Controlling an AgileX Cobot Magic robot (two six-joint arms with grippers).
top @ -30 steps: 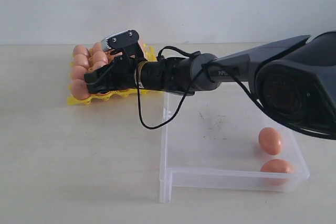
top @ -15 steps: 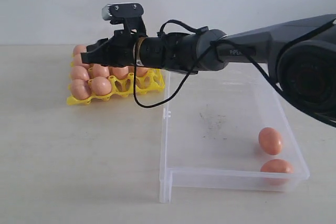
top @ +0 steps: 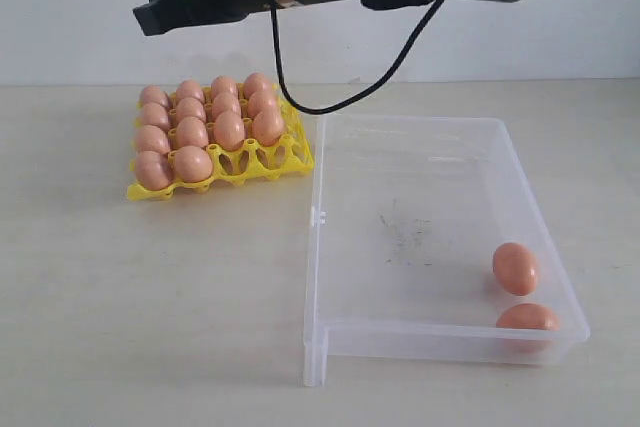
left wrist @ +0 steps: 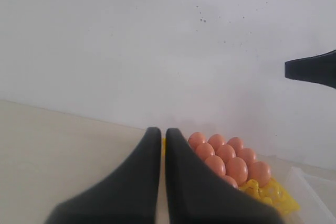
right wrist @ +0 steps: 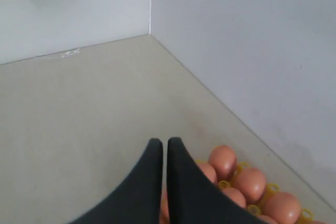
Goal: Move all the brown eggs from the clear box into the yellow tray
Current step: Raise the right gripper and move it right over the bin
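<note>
Pale beige table (top: 150, 297), plain white wall (top: 80, 47) behind it. I find the yellow tray (top: 290, 159) at the left rear of the table, just beside the far left corner of the clear box (top: 420, 342); I cannot tell whether they touch. I count fourteen brown eggs (top: 229, 130) seated in the tray: three full rows, plus two in the front row on the side away from the box. The two front cups nearest the box show bare yellow. Two more eggs lie in the box at its near right corner, one egg (top: 515, 268) on the floor close to the right wall, the other egg (top: 527, 317) against the front wall.

My right gripper (top: 150, 15) hangs high above the tray, jaws pressed together with nothing between them. My left gripper (left wrist: 159, 129) is closed to a thin slit, empty, and points toward the tray.
</note>
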